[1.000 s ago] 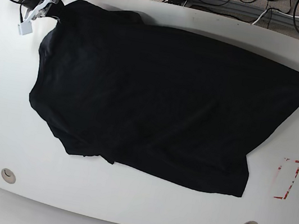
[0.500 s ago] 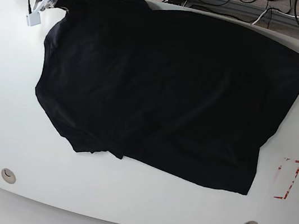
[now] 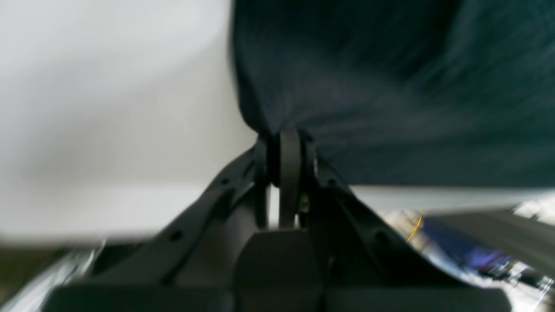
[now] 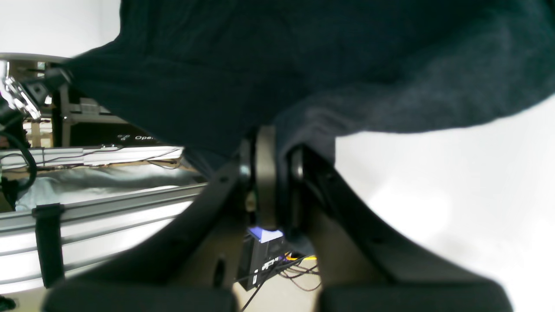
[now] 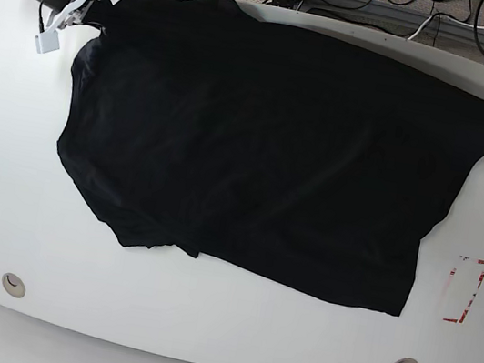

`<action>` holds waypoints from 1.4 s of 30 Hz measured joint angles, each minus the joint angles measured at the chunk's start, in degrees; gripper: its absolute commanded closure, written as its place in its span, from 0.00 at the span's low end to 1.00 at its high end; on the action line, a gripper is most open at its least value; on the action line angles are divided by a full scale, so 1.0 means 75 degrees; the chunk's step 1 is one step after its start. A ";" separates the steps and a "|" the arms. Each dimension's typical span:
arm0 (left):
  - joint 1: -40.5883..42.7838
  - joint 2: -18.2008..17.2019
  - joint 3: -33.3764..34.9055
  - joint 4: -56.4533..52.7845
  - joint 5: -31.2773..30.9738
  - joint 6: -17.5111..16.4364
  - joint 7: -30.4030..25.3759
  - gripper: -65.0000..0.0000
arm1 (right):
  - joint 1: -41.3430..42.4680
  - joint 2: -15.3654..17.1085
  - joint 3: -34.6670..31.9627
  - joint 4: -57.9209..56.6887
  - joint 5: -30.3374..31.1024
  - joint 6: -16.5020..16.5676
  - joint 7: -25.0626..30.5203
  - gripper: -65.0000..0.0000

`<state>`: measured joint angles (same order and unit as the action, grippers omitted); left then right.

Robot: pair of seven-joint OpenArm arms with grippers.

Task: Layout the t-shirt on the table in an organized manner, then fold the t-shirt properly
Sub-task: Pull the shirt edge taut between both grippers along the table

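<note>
Spreading the t-shirt [image 5: 257, 147] flat over the table [image 5: 3, 180]: that looks to be the step in hand, with folding not yet begun. Gripping one corner of the cloth in the left gripper [image 3: 286, 143], jaws pressed fully together on a pinch of black fabric, right at the table's far edge on that arm's own side. Gripping the other held corner in the right gripper [image 4: 271, 156], jaws likewise closed tight on bunched cloth, at the table's far edge on the opposite side. Covering most of the table's middle with the shirt, from the far edge down toward the near edge, short of the near rim.

To do it well:
- Hold both pinches firm and pull them apart along the table's far edge until the stretched edge runs straight, without hauling cloth off the table.
- Bring both corners back toward the table's centre before lowering; the held edge appears to sit on or just past the far rim.
- Lower both corners together and level, so that neither side drags the cloth askew.
- Mind the near edge of the shirt, slanted against the table's near edge, with a rumpled lobe on the right arm's side; likely in need of smoothing after release.
- Cannot tell from these views whether hem or shoulders are being held; check before choosing fold lines.
</note>
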<state>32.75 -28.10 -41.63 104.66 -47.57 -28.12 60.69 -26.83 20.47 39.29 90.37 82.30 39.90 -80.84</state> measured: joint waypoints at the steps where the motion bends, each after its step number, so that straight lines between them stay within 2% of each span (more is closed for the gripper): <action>1: -0.0026 0.0023 0.0000 -0.0006 0.0146 0.0000 0.0012 0.99 | 0.0000 0.0000 0.0035 -0.0006 -0.0003 0.0000 0.0000 1.00; 6: -0.0495 0.0154 0.0006 -0.0035 0.0624 -0.0003 -0.0003 0.98 | 0.0175 -0.0017 0.0070 -0.0020 -0.0029 -0.0003 -0.0041 0.99; 12: -0.1288 0.0309 0.0102 -0.0061 0.1075 -0.0029 -0.0012 0.98 | 0.0691 -0.0023 0.0070 -0.0356 -0.0501 0.0000 -0.0026 0.99; 18: -0.2145 0.0329 0.0755 -0.0312 0.1550 -0.0029 0.0015 0.98 | 0.1239 -0.0064 0.0070 -0.0761 -0.1192 0.0000 0.0000 0.99; 28: -0.3515 0.0361 0.2020 -0.1227 0.2060 0.0009 0.0015 0.98 | 0.2092 -0.0090 0.0271 -0.1445 -0.1623 0.0000 0.0000 0.99; 37: -0.4287 0.0449 0.2081 -0.2241 0.2396 -0.0041 -0.0026 0.98 | 0.2570 -0.0064 0.0562 -0.1524 -0.2232 0.0000 -0.0029 0.99; 40: -0.4339 0.0484 0.2092 -0.2349 0.2465 -0.0035 -0.0015 0.92 | 0.2678 -0.0085 0.0551 -0.1521 -0.2425 0.0000 -0.0003 0.97; 42: -0.4371 0.0487 0.2092 -0.2366 0.2474 -0.0035 -0.0012 0.79 | 0.2693 -0.0082 0.0551 -0.1521 -0.2544 0.0003 -0.0003 0.87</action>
<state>-0.03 -24.45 -25.93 86.91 -29.02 -28.38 60.60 -6.63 19.86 43.42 78.96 63.22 39.92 -80.86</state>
